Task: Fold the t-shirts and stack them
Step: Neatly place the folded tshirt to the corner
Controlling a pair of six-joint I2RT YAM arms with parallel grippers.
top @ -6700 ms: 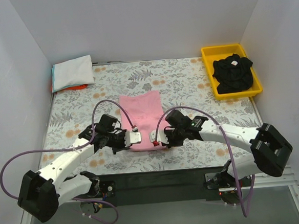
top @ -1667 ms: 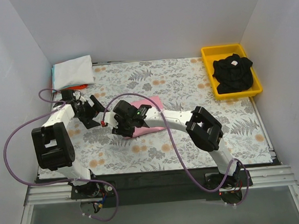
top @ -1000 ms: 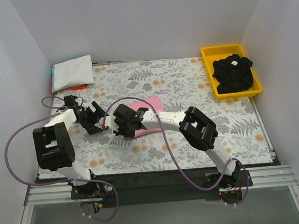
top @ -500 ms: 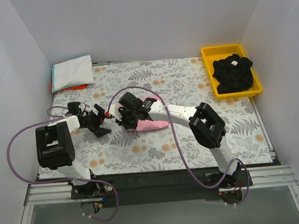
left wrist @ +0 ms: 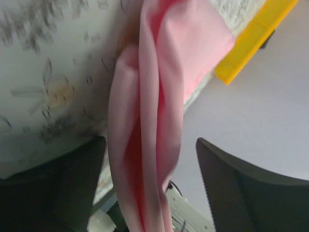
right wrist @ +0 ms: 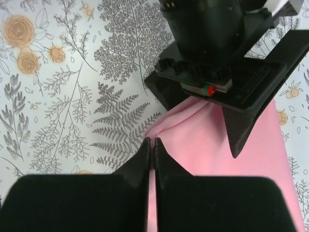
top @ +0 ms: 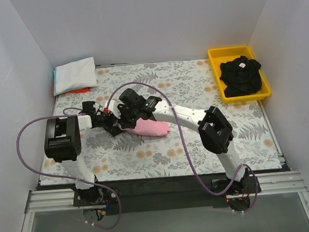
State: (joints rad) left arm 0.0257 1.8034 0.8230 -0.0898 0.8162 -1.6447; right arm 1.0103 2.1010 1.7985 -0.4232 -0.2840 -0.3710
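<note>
The light pink t-shirt lies folded on the floral cloth, left of centre. My right gripper is shut on its left edge and holds that edge raised. In the left wrist view the raised pink t-shirt hangs as a bunched fold between my left gripper's fingers, which stand apart on either side of it. The left gripper faces the right one from the left. A black t-shirt lies crumpled in the yellow tray. A folded white t-shirt tops a stack with an orange one.
The yellow tray sits at the back right corner. The folded stack is at the back left corner, against the wall. White walls close in the table on three sides. Both arms' purple cables loop above the cloth.
The right gripper has carried the pink shirt's left edge up and back. The left gripper has swung right from bare cloth to that raised edge, and its jaws have narrowed somewhat.
</note>
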